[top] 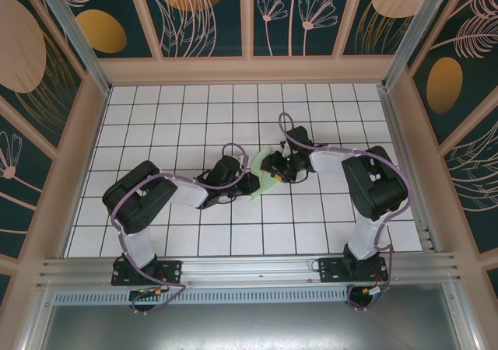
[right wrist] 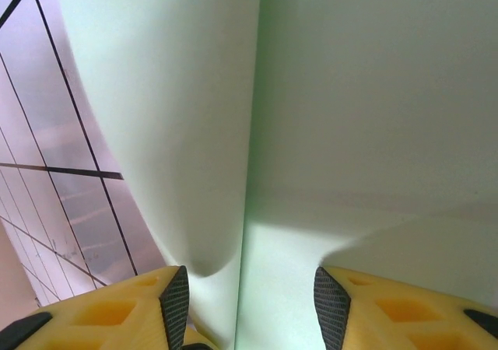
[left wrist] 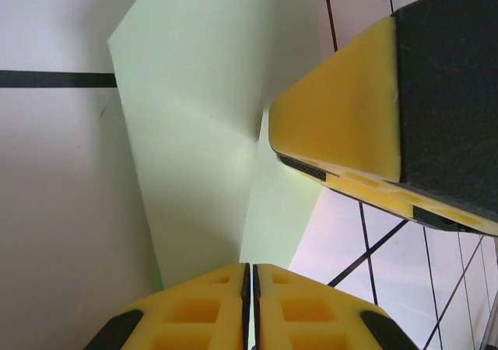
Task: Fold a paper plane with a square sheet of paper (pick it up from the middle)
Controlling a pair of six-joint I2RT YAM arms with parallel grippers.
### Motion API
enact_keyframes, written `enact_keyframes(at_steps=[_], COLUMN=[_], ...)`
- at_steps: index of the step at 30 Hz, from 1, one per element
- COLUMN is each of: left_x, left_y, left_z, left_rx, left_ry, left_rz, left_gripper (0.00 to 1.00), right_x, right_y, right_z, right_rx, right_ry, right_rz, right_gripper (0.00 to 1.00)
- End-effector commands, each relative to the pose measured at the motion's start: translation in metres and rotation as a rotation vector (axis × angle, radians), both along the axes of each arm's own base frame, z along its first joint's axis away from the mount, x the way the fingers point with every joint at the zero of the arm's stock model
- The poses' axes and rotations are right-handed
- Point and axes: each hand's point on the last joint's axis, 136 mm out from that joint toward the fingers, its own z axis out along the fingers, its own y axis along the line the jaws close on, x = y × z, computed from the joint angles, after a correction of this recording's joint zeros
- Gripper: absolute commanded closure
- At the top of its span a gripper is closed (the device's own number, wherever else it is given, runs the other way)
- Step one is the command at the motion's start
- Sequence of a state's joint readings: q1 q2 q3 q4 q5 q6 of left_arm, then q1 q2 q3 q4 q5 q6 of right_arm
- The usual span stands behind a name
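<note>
Sheet of paper point(top: 260, 171) at centre of tiled table point(top: 194, 117), bent along centre crease. Left gripper point(left wrist: 250, 272) at left, fingers clamped on paper at crease end, probably anchoring fold. Right gripper point(right wrist: 245, 280) at right, fingers apart, straddling crease, probably ready to pinch ridge.

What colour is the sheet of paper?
The paper is plain pale mint green, clearest in left wrist view.

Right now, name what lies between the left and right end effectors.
The square sheet of paper, partly folded, lies between the left end effector and the right end effector, seen in the left wrist view.
</note>
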State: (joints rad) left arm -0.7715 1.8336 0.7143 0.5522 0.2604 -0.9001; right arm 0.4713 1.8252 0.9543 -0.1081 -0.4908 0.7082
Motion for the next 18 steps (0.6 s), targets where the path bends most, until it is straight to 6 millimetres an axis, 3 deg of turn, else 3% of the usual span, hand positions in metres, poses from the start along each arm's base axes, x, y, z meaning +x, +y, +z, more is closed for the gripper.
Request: enact_keyframes(at_steps=[1,6,12,18], left_x=[0.002,0.002,0.001,0.0], left_y=[-0.001,-0.002,-0.005,-0.005], left_z=[-0.003,-0.002,-0.001,0.001], left_rx=[0.017,0.013,0.005,0.001], left_ry=[0.007,0.001,-0.002,-0.008], left_rz=[0.005,-0.004,-0.021,-0.027], left_gripper=[0.86,0.86,0.86,0.85], right_x=[-0.027,-0.025,-0.026,-0.031], right_y=[-0.042,-0.038,-0.037,-0.051], right_z=[-0.068,-0.065,-0.063,-0.073], right_rx=[-0.257,-0.226,-0.228,-0.379], right_ry=[0.13,0.11,0.103,0.155], right_rz=[-0.035,-0.03,-0.027,-0.054], right_gripper=[0.49,0.46,0.33,0.3])
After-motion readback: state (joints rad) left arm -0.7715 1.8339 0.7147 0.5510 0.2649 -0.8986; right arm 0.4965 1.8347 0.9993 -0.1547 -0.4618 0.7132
